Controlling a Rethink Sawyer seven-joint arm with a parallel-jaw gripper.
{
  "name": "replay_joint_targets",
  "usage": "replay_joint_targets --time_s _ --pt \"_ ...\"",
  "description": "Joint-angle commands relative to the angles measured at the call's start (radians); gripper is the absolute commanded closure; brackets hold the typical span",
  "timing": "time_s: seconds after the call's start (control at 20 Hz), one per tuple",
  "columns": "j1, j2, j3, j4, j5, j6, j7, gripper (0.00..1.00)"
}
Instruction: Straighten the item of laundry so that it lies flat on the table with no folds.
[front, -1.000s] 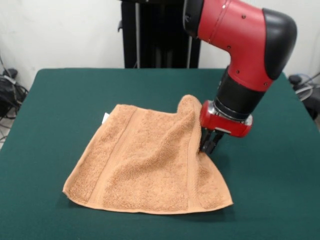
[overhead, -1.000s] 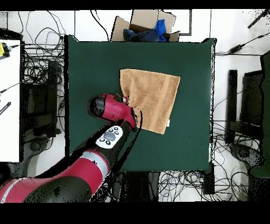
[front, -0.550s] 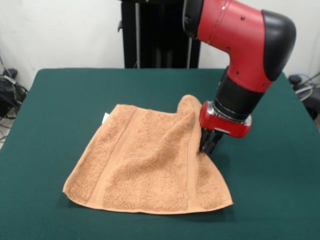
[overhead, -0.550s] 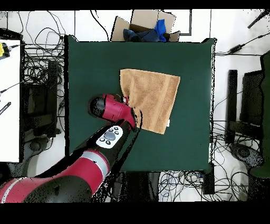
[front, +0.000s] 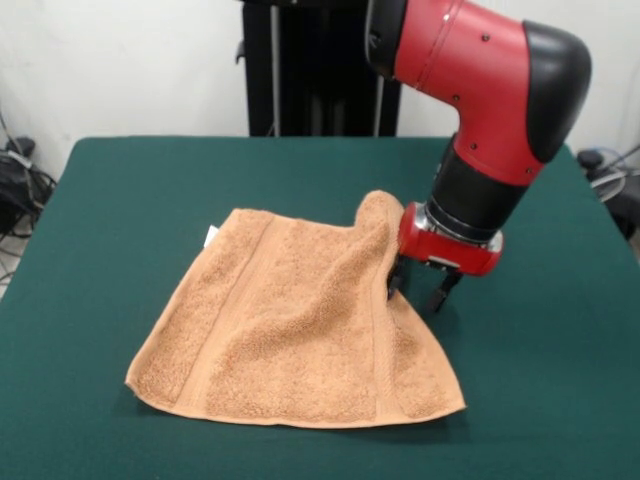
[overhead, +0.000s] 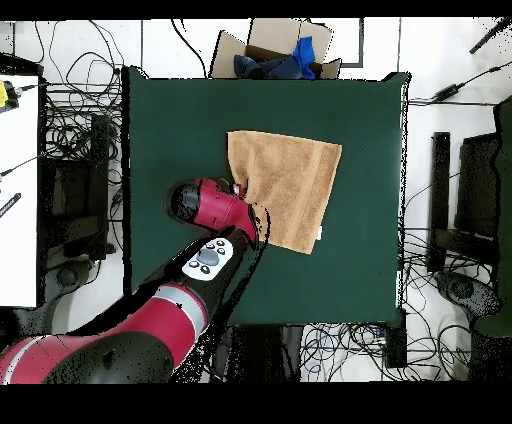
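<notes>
In the front view the towel (front: 300, 330) lies on the green table (front: 110, 250), its nearest edge running from a low left corner to a right corner that sits flat on the felt. Two flat woven bands run from front to back across it, one near the left side and one near the right. Most of the cloth lies spread, with soft wrinkles through the middle. Farther back, the right rear corner is not flat: it rises in a rounded hump just beside the hand (front: 418, 289). The two dark fingers stand apart; the left one touches or nearly touches the raised cloth edge, and the right one stands clear over bare felt. Nothing is clamped between them. A small white tag (front: 211, 236) pokes out at the towel's far left edge.

The overhead view shows what the front view cannot: the towel (overhead: 286, 187) sits a little off the table's middle, its outline nearly square, with the red arm (overhead: 215, 205) covering one edge, so the hump and the fingers are hidden there. Beyond the table's far edge in that view stands an open cardboard box (overhead: 272, 48) holding dark and blue cloth items.
</notes>
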Motion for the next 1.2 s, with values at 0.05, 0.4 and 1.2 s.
replay_joint_targets --time_s 0.05,0.4,1.2 --pt "-0.014 0.029 0.093 0.004 0.032 -0.023 0.282 0.0" --pt "-0.017 0.024 0.097 0.013 0.03 -0.027 0.28 0.0" --pt "-0.031 0.009 0.108 0.027 0.023 -0.033 0.269 0.0"
